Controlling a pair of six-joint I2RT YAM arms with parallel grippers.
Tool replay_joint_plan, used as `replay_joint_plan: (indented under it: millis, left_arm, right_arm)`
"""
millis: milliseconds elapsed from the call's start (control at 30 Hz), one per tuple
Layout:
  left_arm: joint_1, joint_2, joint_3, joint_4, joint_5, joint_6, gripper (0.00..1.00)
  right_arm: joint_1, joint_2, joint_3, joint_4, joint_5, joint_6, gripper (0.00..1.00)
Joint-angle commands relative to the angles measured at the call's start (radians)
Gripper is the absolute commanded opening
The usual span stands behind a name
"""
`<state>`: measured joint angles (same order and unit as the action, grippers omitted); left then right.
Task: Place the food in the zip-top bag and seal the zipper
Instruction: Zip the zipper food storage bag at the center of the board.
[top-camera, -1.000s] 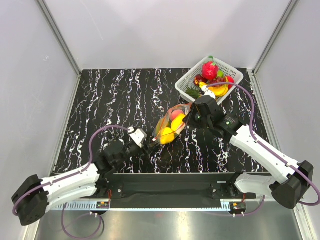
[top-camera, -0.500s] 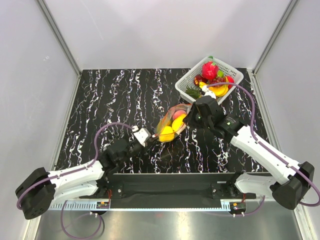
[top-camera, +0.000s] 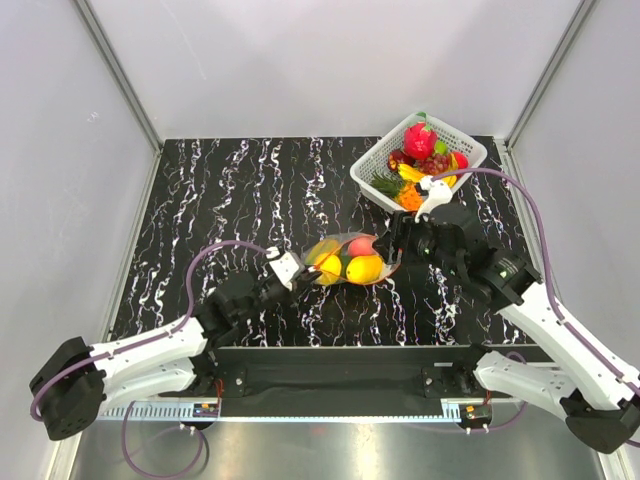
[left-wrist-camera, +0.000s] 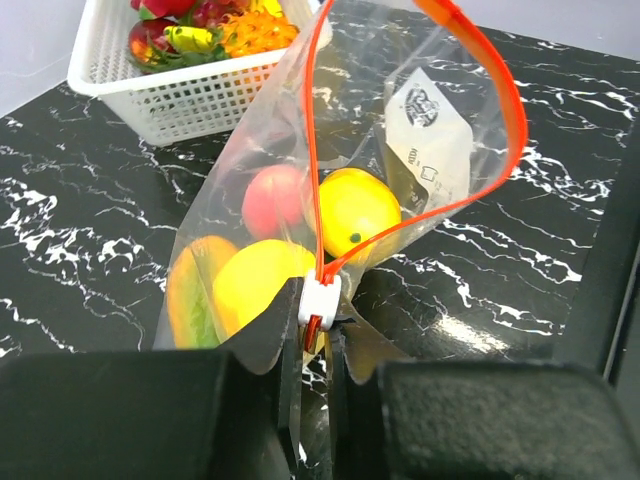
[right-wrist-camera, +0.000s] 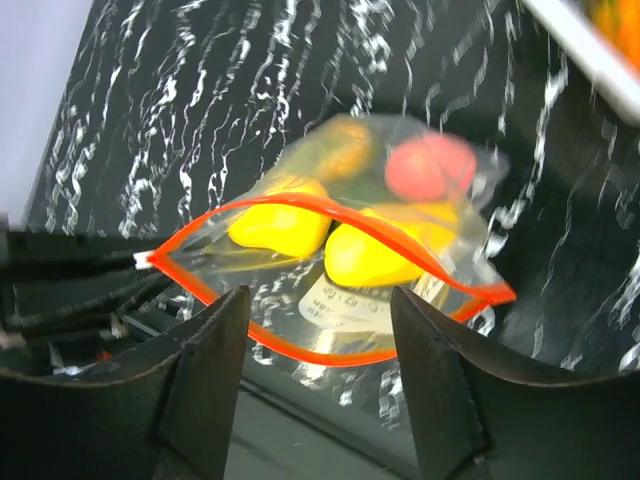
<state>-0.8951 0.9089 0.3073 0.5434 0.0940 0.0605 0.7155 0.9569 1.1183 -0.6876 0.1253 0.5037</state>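
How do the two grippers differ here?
The left gripper is shut on the zipper at its white slider; the right gripper is open, empty. The left gripper is at the zip-top bag's left end, the right gripper near its right end. Both face its open mouth.

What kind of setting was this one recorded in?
Probably a lab robot test cell, not a real kitchen: plain grey panel walls on aluminium posts, a black marble-patterned table, and toy fruit in a white plastic basket.
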Motion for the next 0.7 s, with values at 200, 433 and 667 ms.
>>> replay_joint_plan:
  millis: [200, 433, 667]
  left_arm:
    - [0.002, 0.012, 0.069, 0.027, 0.069, 0.007, 0.00]
    - [0.005, -0.013, 0.122, -0.062, 0.099, -0.016, 0.00]
    - [0.004, 0.028, 0.159, -0.097, 0.128, -0.022, 0.00]
  right_arm:
    - [0.007, -0.026, -0.061, 0.305, -0.367, -0.549, 0.80]
    - [0.009, 0.075, 0.012, 0.261, -0.450, -0.747, 0.88]
    - [0.009, 0.097, 0.009, 0.272, -0.559, -0.968, 0.93]
